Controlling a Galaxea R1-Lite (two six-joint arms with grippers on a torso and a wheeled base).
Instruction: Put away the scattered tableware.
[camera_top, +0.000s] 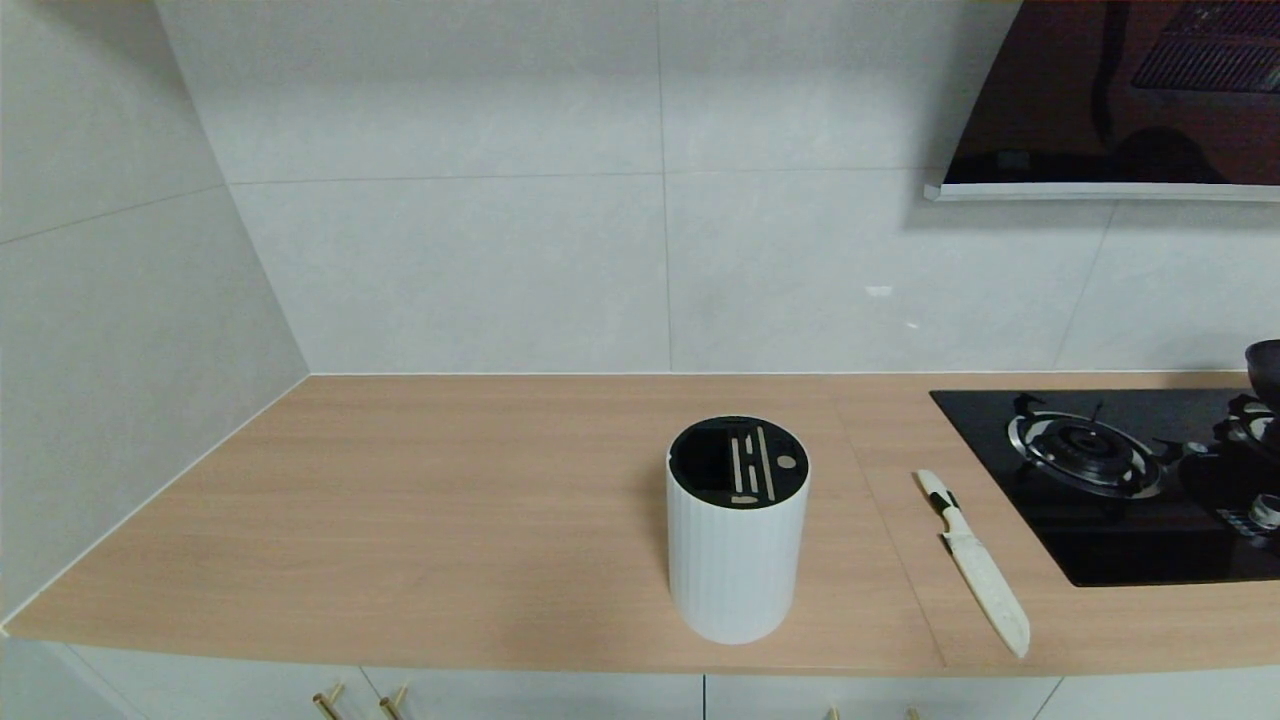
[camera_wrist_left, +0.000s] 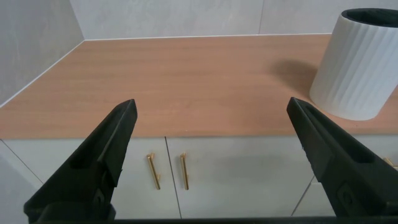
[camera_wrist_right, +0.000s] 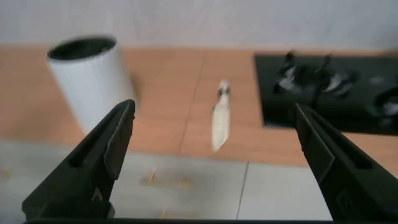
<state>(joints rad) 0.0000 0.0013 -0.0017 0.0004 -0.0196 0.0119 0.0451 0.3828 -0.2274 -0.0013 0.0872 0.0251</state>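
Our job here is one piece of tableware: a white-bladed kitchen knife with a white and black handle. It lies flat on the pale wooden worktop, between the white ribbed cylindrical holder with a black slotted top and the black glass gas hob. It touches neither. Its handle points toward the tiled wall and its blade tip lies close to the front edge.

Our left claw hangs in front of the cabinet doors, fingers spread wide and holding nothing, with the holder off to one side. Our right claw is likewise spread and empty, and the knife sits in the gap between its fingers, farther off.

We judge that the pick has not begun, and the right arm is the better placed for it. We should go for the handle, not the blade, closing across its narrow width with the fingers brought right down to the wood, since the knife lies so low. Once it is lifted, we would turn the blade point down and line its flat side up with one of the long slots in the black top. We should then lower it straight, because a skewed entry could jam or push the holder over.
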